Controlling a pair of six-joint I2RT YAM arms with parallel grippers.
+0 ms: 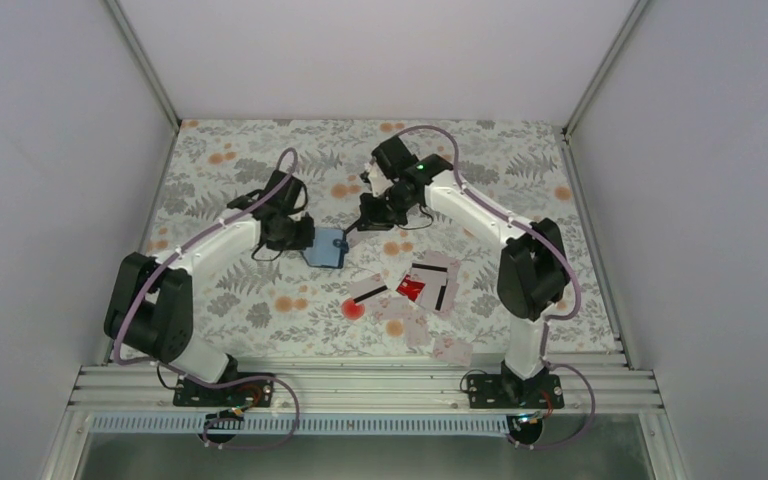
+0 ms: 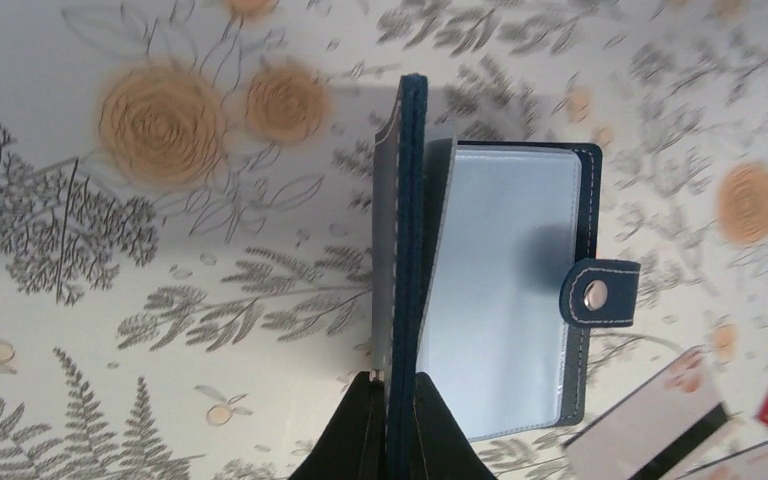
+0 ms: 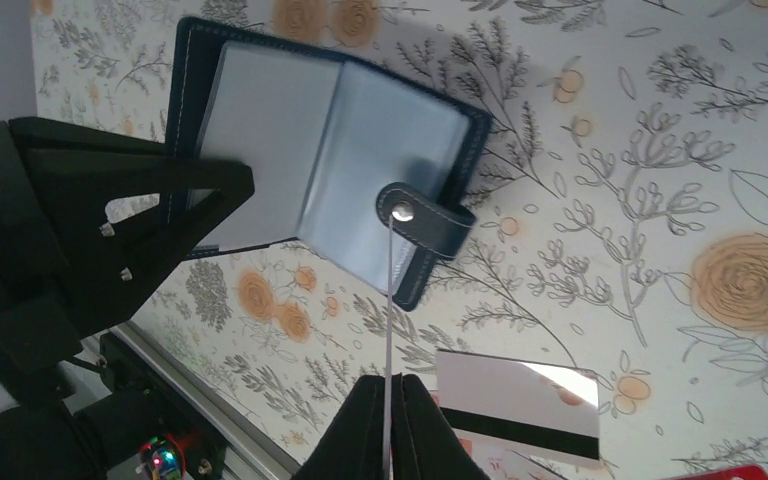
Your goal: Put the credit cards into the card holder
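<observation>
the left gripper is pinched tight on the blue cover of the card holder. the cover stands up on its edge right in front of the fingers. the right gripper is squeezed on a thin white credit card, seen edge-on. the card points ahead at the snap tab. it may bump the tab, or slide over the shiny pockets and miss the slot. if the cover slips, the holder could flop shut.

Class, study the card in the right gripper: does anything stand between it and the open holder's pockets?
The snap tab does: it lies over a pocket page of the holder, in line with the card. The left gripper pinches the cover aside, out of the path.
</observation>
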